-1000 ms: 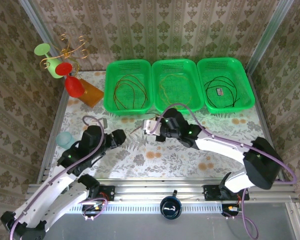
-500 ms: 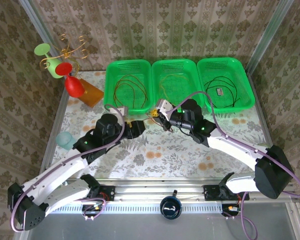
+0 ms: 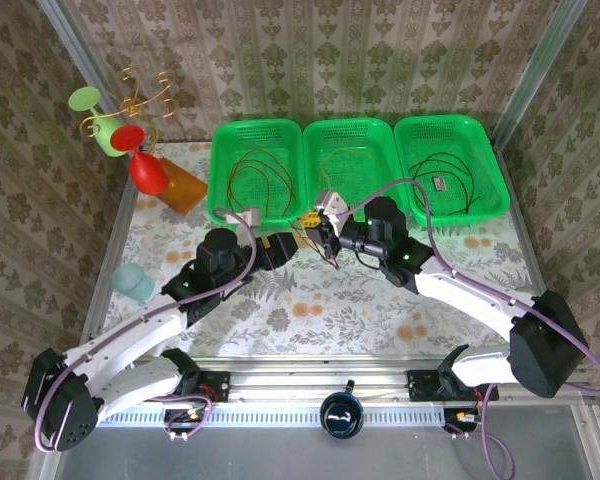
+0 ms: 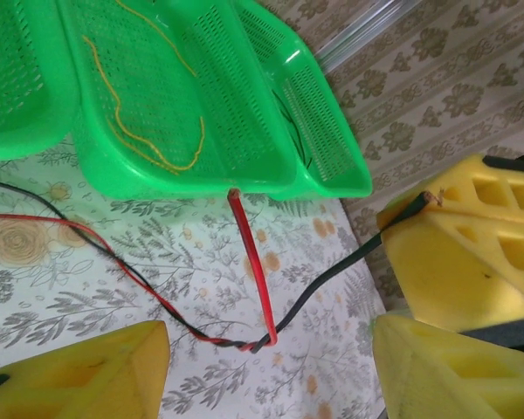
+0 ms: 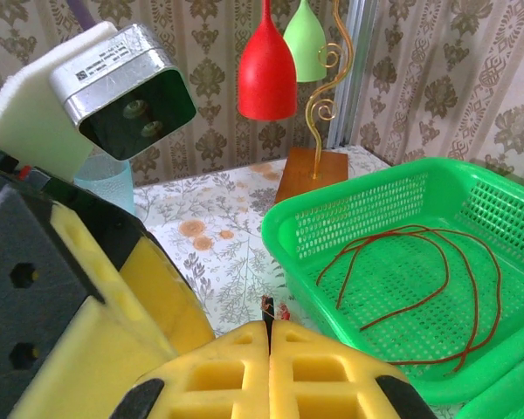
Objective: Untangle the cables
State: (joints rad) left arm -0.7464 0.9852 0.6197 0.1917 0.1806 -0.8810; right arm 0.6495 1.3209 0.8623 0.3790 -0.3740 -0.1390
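Wires [image 4: 252, 262], thin red and black strands twisted together, sit mid-frame below green mesh plastic baskets [image 4: 271, 131]; right fingers [image 5: 323, 367] pinch the black one's end, left fingers [image 4: 79, 375] apart either side of them; grey camera box [image 5: 127, 83] print unreadable

No words or numbers can be read anywhere, and the grey camera box [image 5: 122, 78] has a thin strip of tiny print that is too blurry to make out.

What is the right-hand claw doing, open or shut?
Shut. In the right wrist view, the right gripper has its yellow fingers pressed flat together, with a thin black cable pinched between them.
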